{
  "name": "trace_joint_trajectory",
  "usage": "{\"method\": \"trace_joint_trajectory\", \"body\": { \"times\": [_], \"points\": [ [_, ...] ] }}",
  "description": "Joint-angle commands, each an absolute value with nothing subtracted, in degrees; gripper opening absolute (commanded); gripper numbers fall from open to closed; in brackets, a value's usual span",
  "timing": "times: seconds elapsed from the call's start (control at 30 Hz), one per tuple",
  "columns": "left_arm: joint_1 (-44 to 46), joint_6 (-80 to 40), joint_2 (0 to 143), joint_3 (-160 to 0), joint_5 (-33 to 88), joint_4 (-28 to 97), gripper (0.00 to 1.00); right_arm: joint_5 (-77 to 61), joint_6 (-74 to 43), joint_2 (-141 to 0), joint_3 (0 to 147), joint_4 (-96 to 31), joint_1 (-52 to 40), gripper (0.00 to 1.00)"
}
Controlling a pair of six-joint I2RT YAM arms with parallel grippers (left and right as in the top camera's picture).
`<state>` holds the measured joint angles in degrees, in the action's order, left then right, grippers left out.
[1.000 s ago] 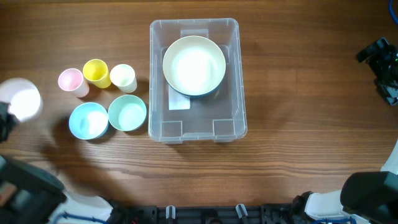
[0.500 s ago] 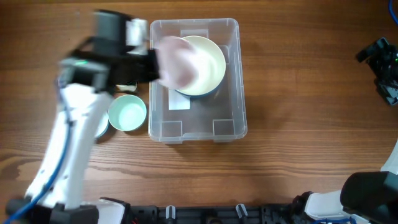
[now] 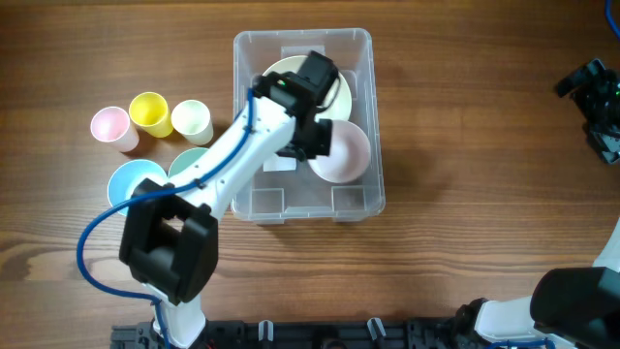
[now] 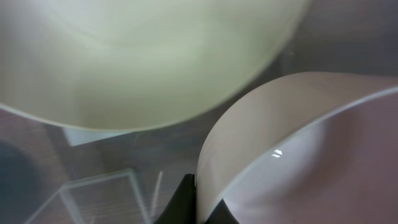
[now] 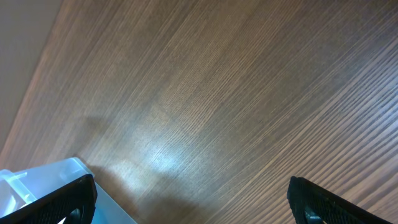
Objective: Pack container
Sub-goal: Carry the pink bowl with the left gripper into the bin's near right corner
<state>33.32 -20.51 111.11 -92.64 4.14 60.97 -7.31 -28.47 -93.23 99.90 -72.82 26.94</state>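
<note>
The clear plastic container (image 3: 376,116) stands mid-table with a large cream bowl (image 3: 339,79) in its far half. My left gripper (image 3: 316,145) reaches into the bin and is shut on the rim of a pink bowl (image 3: 344,152), which sits in the near right part, next to the cream bowl. In the left wrist view the black fingers (image 4: 198,206) pinch the pink bowl's wall (image 4: 292,143), with the cream bowl (image 4: 143,56) above and the container's ridged base (image 4: 93,193) below. My right gripper (image 3: 593,97) is open and empty at the far right.
Left of the container stand a pink cup (image 3: 108,125), a yellow cup (image 3: 148,110) and a cream cup (image 3: 192,118). A blue bowl (image 3: 129,180) and a mint bowl (image 3: 188,159) lie in front of them, partly under my left arm. The right wrist view shows bare wood (image 5: 217,93).
My left arm has swung from the table's left edge over to the container, carrying the pink bowl down into the bin's near right part. The right arm has not moved.
</note>
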Motion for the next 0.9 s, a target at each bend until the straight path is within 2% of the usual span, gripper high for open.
{"method": "trace_joint_trajectory", "body": {
  "times": [0.0, 0.2, 0.3, 0.37, 0.5, 0.6, 0.7, 0.87],
  "points": [
    [36.6, -21.5, 111.0, -92.7, 1.8, 60.3, 0.05, -7.5, -28.6, -94.0, 99.8, -72.6, 27.0, 1.00],
    [39.0, -22.0, 114.5, -91.5, 1.7, 59.5, 0.06, -7.5, -28.6, -94.0, 99.8, -72.6, 27.0, 1.00],
    [39.2, -23.2, 114.7, -91.5, 0.7, 59.3, 0.18, -7.5, -28.6, -94.0, 99.8, -72.6, 27.0, 0.99],
    [38.9, -23.2, 114.4, -91.5, 0.7, 59.5, 0.32, -7.5, -28.6, -94.0, 99.9, -72.6, 27.0, 1.00],
    [37.2, -24.5, 111.3, -91.7, 0.8, 61.4, 0.45, -7.5, -28.6, -94.0, 99.8, -72.6, 27.0, 1.00],
    [35.3, -24.5, 107.7, -92.9, 0.7, 63.8, 0.49, -7.5, -28.6, -94.0, 99.8, -72.6, 27.0, 1.00],
    [30.8, -24.5, 101.4, -94.8, 0.3, 69.7, 0.52, -7.5, -28.6, -94.0, 99.8, -72.6, 27.0, 1.00],
    [17.2, -24.9, 90.6, -94.8, -2.7, 80.0, 0.67, -7.6, -28.6, -94.0, 99.8, -72.6, 27.0, 1.00]
  ]
}}
